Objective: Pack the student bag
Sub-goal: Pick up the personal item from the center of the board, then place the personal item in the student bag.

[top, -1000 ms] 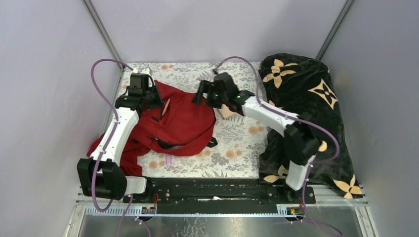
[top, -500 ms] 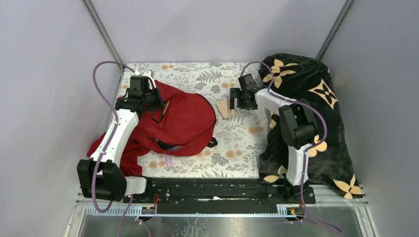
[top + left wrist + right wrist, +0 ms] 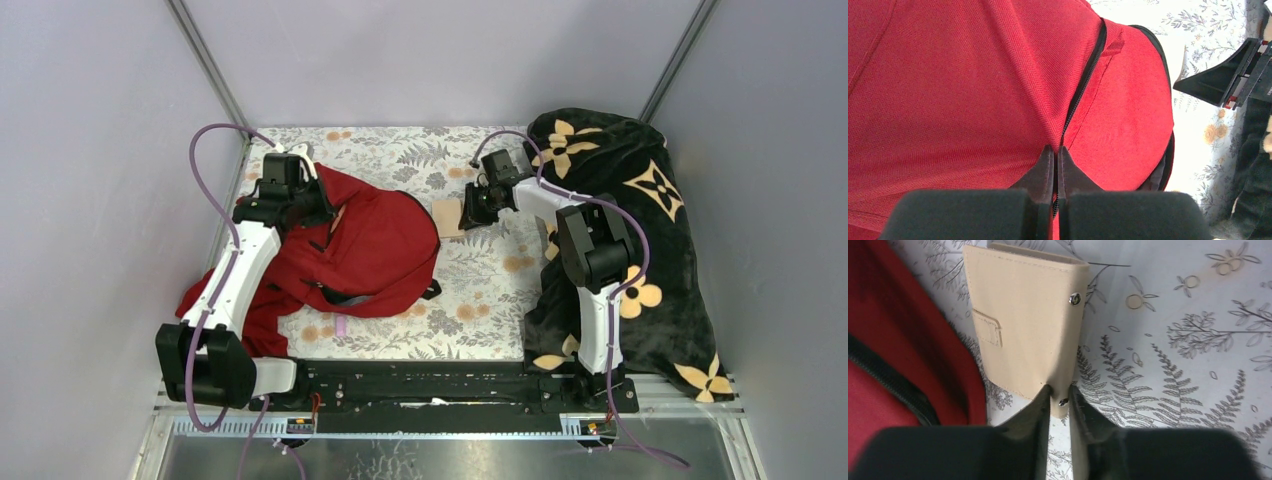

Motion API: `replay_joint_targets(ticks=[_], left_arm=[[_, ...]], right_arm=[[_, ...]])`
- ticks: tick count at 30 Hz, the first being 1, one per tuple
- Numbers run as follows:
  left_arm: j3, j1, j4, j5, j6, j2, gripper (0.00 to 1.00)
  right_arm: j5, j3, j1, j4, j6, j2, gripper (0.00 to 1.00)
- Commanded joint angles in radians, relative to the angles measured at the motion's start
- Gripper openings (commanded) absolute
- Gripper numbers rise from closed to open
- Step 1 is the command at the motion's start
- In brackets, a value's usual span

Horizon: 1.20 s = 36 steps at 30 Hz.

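The student bag, dark red with black zippers, lies at the left of the flowered table. My left gripper sits at its far left edge, shut on the fabric beside the black zipper; in the left wrist view the fingertips pinch a raised fold of the student bag. A tan snap wallet lies flat just right of the bag. My right gripper is shut on the wallet's near corner, the wallet stretching away from the fingers, with the student bag to its left.
A black blanket with tan flower motifs is heaped along the right side under the right arm. Loose red cloth lies under the left arm. A small purple item rests near the bag's front. Grey walls enclose the flowered tablecloth.
My right arm swung right from beside the bag's top to the wallet, and its open jaws closed on the wallet's corner. The left gripper kept its hold on the bag.
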<state>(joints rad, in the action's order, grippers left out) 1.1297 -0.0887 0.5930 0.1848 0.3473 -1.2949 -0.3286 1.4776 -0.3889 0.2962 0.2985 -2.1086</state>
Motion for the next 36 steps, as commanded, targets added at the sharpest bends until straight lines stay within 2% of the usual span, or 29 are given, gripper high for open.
replay_joint_targets(ticks=[1,2,6,11,15,21,24,28,32,36], left_arm=[[0.019,-0.005,-0.013,0.037,-0.008,0.001,0.0],[0.018,-0.005,-0.014,0.039,-0.006,0.002,0.0],[0.016,-0.004,-0.02,0.053,0.003,0.002,0.0],[0.022,-0.005,-0.028,0.051,0.001,0.016,0.0],[0.031,-0.003,-0.035,0.049,0.008,0.026,0.0],[0.031,-0.003,-0.037,0.045,0.004,0.006,0.0],[0.034,-0.003,-0.038,0.053,0.009,-0.003,0.0],[0.038,-0.003,-0.042,0.088,0.004,-0.004,0.0],[0.038,-0.003,-0.038,0.111,-0.003,-0.001,0.0],[0.035,-0.003,-0.046,0.123,0.005,0.017,0.0]], right_arm=[[-0.079,0.024,0.0,0.019,0.005,0.006,0.07],[-0.059,0.024,-0.001,0.03,0.008,0.013,0.0],[0.033,-0.036,0.0,0.019,0.037,0.102,0.0],[0.11,-0.185,0.0,-0.074,0.099,0.314,0.0],[0.063,-0.248,0.0,-0.113,0.148,0.442,0.0],[-0.124,-0.357,-0.012,-0.342,0.32,0.585,0.0],[-0.211,-0.344,-0.057,-0.419,0.394,0.581,0.0],[-0.264,-0.276,-0.181,-0.458,0.413,0.522,0.0],[-0.368,-0.23,-0.266,-0.59,0.489,0.443,0.0],[-0.423,-0.13,-0.325,-0.601,0.502,0.339,0.0]])
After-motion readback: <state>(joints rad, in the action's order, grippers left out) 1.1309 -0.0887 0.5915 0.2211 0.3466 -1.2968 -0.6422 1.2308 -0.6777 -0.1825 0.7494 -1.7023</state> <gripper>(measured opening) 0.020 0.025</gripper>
